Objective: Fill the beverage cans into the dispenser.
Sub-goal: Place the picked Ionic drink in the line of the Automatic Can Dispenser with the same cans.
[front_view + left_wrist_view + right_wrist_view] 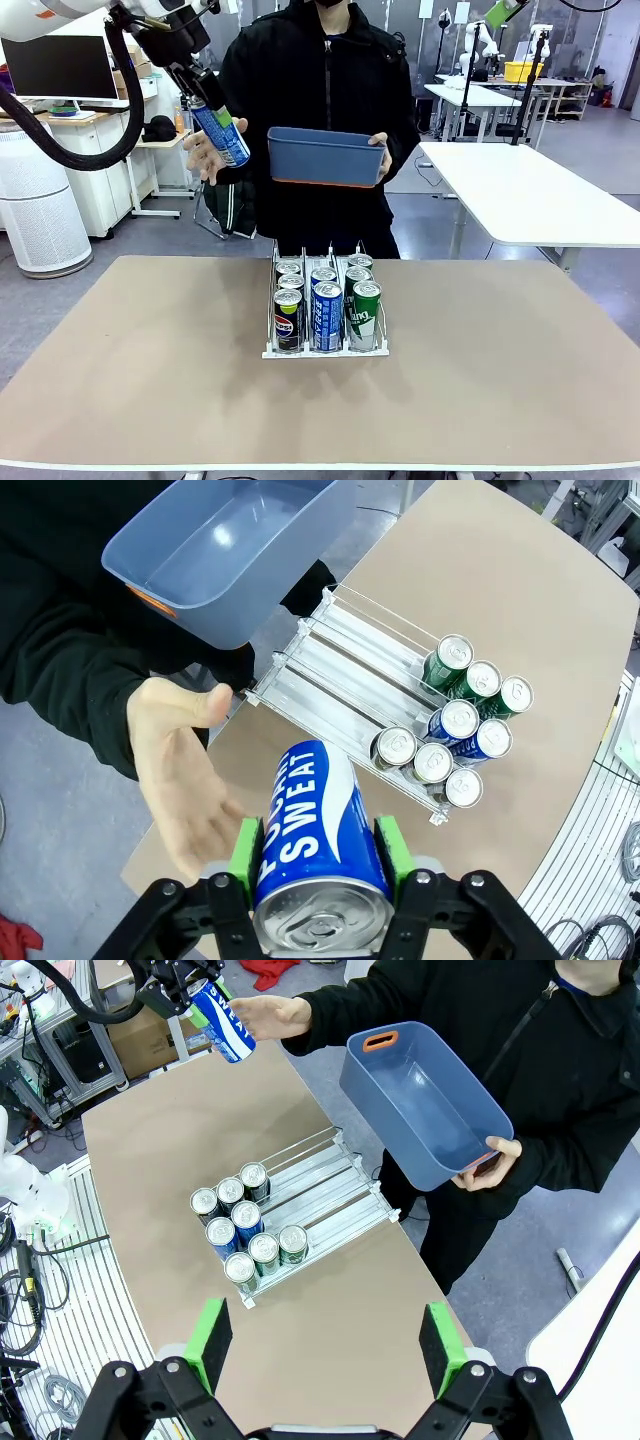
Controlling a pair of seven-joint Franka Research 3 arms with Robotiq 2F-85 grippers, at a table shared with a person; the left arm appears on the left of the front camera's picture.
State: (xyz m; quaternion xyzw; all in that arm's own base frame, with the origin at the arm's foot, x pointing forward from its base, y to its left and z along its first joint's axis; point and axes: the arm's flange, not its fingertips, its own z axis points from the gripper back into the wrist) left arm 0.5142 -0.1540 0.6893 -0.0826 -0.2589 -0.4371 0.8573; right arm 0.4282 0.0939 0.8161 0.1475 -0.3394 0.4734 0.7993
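**Blue can gripped at the hand-over, loading to follow**

While a blue can [221, 132] is clamped between the closed pads of the left pincer [203, 103], the person's open hand [200, 152] is seen just behind it. Eight cans are already stood in the dispenser [272, 350] at mid-worktop [130, 340]. Next, lowering into a lane's free rear end is judged necessary. Farther right, the right pincer [325, 1345] is held wide open, empty.
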